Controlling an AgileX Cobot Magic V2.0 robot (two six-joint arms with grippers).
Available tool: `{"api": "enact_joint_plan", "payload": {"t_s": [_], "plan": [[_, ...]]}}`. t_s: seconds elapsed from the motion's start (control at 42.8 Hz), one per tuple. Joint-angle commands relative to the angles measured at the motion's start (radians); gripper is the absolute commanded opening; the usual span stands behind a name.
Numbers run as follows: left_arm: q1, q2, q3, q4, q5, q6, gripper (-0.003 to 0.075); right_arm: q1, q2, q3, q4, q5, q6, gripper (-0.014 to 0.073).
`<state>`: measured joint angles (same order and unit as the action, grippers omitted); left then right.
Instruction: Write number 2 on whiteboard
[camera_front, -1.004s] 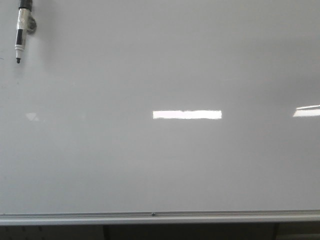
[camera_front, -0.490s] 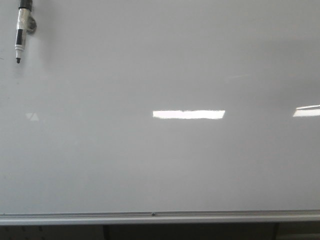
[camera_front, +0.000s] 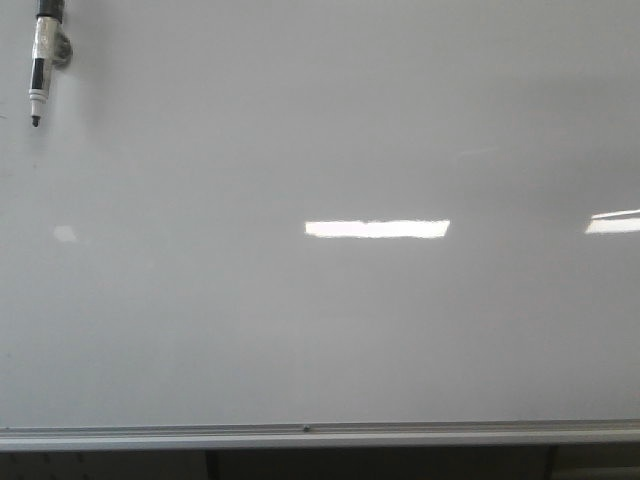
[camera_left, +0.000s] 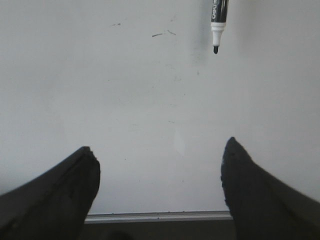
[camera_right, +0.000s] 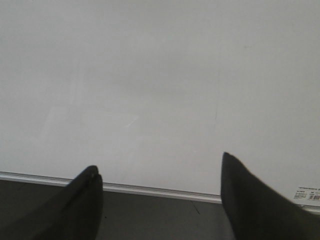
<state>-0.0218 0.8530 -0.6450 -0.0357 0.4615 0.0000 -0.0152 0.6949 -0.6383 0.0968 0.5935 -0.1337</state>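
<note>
Whiteboard (camera_front: 330, 330) bears no digit yet; both the left gripper (camera_left: 159, 172) and right gripper (camera_right: 160, 180) gape empty, so fetching the hanging marker (camera_front: 42, 60) likely comes next.

We are seeing bright rectangular light reflections (camera_front: 377, 229) glaring ahead of us, and a dark strip (camera_front: 380, 464) running below, with dark vertical supports showing.
</note>
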Motion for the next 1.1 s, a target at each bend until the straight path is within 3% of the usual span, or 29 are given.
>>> {"api": "enact_joint_plan", "payload": {"t_s": [0.0,0.327,1.074], "plan": [[-0.006,0.031,-0.053,-0.013,-0.085,-0.005,0.0489,-0.007,0.004,-0.029,0.002,-0.074,-0.002,0.0526],[-0.124,0.187,-0.098,-0.013,-0.236,0.013,0.0498,-0.007,0.004,-0.029,0.002,-0.074,-0.002,0.0526],[-0.134,0.595,-0.403,-0.039,-0.319,0.013,0.0494,-0.007,0.004,-0.029,0.002,-0.076,-0.002,0.0526]]}}
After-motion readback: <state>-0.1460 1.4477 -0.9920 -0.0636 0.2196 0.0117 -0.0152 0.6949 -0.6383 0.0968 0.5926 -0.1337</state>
